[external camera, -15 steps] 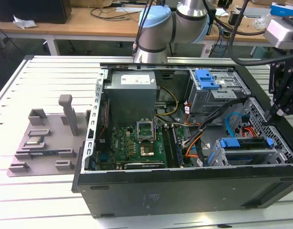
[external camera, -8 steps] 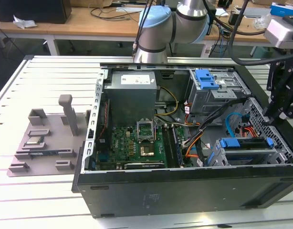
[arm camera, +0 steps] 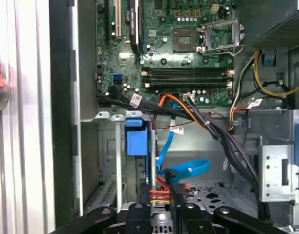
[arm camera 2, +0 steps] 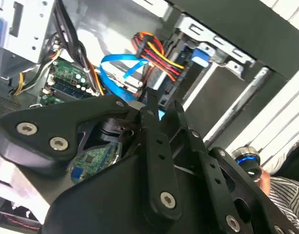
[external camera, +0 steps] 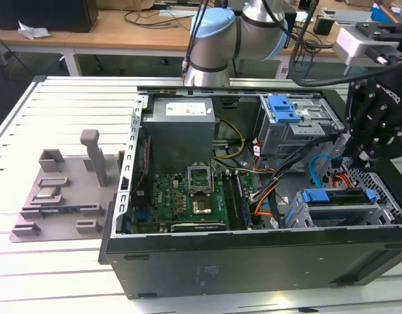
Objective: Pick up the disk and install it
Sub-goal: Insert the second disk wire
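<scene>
Computer case, side panel off, lies open on a slatted table. The robot arm rises behind it and reaches over to the exterior view's right. There its wrist tips the black gripper down into the case's near corner.

The disk sits in the drive bay there, blue rails along its edges, just below the tool. In both wrist views the fingers stand slightly parted. Wires show through the gap and the fingers pinch nothing that I can make out.

Trouble looks most likely from the cabling. A blue cable loops right under the fingertips beside red and yellow wires, and either could snag on a finger, I judge. A disk sitting crooked in its rails could also jam.
</scene>
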Action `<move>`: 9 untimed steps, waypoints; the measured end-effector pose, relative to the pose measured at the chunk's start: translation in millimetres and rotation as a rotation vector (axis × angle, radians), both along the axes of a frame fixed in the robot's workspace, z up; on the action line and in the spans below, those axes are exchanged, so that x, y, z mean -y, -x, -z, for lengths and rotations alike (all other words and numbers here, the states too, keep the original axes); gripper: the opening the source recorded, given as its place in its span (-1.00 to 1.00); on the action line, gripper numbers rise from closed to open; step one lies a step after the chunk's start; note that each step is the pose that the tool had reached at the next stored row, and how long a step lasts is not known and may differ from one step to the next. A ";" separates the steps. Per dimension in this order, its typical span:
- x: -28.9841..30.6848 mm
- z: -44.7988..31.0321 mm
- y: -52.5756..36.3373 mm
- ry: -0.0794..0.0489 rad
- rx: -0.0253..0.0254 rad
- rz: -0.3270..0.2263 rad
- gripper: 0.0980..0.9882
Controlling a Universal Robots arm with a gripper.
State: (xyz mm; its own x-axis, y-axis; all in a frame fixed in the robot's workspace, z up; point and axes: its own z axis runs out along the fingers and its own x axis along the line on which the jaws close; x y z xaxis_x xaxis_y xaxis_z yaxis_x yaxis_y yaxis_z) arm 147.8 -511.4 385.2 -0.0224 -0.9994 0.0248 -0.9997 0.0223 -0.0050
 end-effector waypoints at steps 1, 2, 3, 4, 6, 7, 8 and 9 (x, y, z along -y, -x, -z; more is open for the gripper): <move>-5.9 0.3 0.6 0.000 0.0000 -0.003 -0.54; -7.8 0.8 2.3 0.000 0.0000 -0.004 -0.54; -8.1 1.2 3.9 0.000 -0.0001 -0.006 -0.54; -8.4 2.3 6.8 0.000 0.0000 -0.009 -0.54; -8.3 4.2 11.0 0.000 0.0000 -0.013 -0.54; -8.3 5.9 13.8 0.000 0.0000 -0.015 -0.54; -8.4 8.2 15.6 0.000 0.0000 -0.019 -0.54; -8.3 8.6 15.8 0.001 0.0000 -0.022 -0.54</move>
